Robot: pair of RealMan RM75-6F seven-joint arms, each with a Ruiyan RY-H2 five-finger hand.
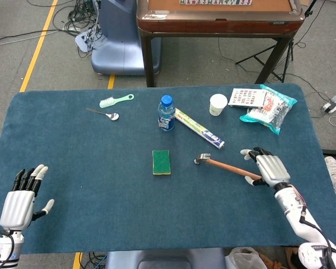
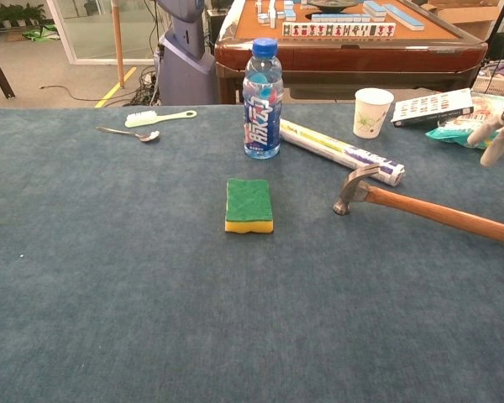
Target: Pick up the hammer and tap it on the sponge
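A hammer (image 1: 227, 166) (image 2: 437, 213) with a steel head and wooden handle lies on the blue table right of centre, head pointing left. A green-topped yellow sponge (image 1: 161, 162) (image 2: 249, 204) lies flat at the centre. My right hand (image 1: 267, 168) hovers over the handle's far end with its fingers apart, holding nothing; only its fingertips (image 2: 493, 143) show at the chest view's right edge. My left hand (image 1: 21, 200) hovers open at the table's front left corner, out of the chest view.
A water bottle (image 1: 166, 114), a wrapped roll (image 1: 199, 128), a paper cup (image 1: 217, 104), a booklet (image 1: 247, 97) and a snack bag (image 1: 269, 110) stand behind the hammer. A spoon (image 1: 103, 114) and toothbrush (image 1: 116, 100) lie at the back left.
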